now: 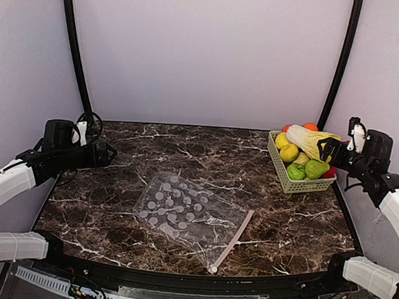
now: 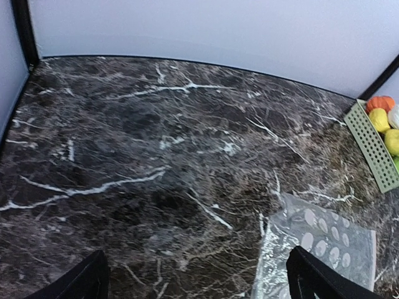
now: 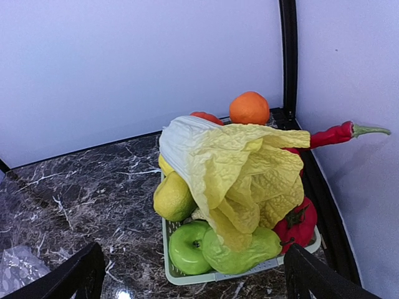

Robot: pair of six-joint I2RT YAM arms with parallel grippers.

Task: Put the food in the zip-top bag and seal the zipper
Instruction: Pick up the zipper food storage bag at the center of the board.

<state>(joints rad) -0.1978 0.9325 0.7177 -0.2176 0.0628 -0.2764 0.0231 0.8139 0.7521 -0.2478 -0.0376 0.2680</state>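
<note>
The dotted zip-top bag (image 1: 181, 213) lies flat on the marble table (image 1: 99, 211) toward 6 o'clock, its pink zipper (image 1: 236, 235) running along the bag's 4 o'clock edge. The food (image 1: 302, 153) sits heaped in the pale green mesh basket (image 1: 305, 187) at 2 o'clock: cabbage (image 3: 237, 168) on top, then lemon (image 3: 173, 196), green apple (image 3: 187, 249) and pear (image 3: 240, 249). The left gripper (image 2: 199, 274) at 9 o'clock and the right gripper (image 3: 196, 274) at the basket's 3 o'clock side are both spread wide, holding nothing.

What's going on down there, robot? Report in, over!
Left gripper open, empty. Right gripper open, facing the basket. Food piled in basket; zip-top bag flat on table, empty. Nothing between them.
</note>
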